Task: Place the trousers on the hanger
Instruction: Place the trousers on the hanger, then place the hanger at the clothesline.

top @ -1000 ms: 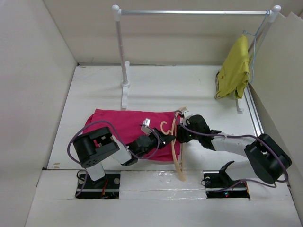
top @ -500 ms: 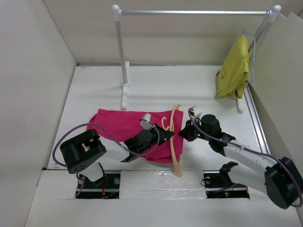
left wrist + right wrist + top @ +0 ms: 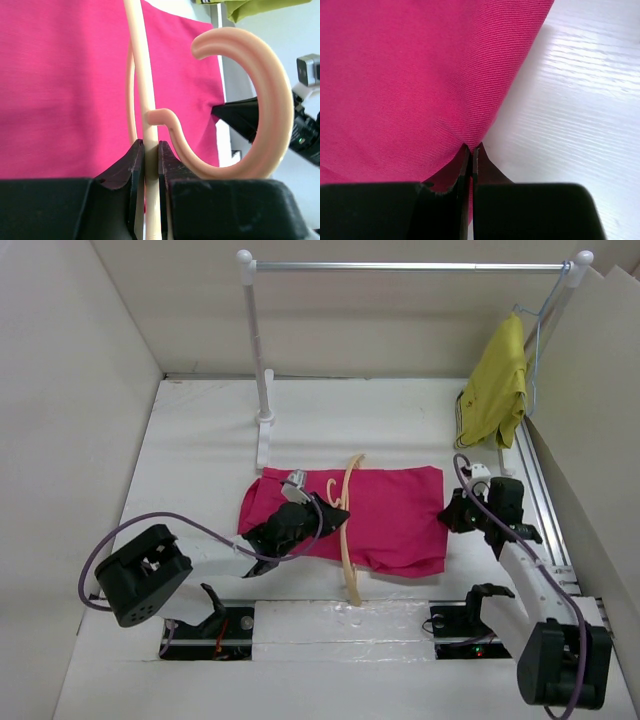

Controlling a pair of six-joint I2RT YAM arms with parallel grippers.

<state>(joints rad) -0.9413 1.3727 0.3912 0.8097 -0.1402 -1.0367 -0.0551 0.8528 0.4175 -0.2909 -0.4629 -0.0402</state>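
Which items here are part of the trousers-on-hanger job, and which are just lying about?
In the job:
- trousers, pink, spread flat
- plastic hanger, across the trousers
- left gripper, jaws shut on the hanger
- right gripper, jaws shut on the trousers' edge

Lying about:
- yellow garment, hung at far right
- clothes rail at the back

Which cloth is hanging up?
The mustard-yellow garment, hanging at the right end of the rail; the pink trousers lie on the table.
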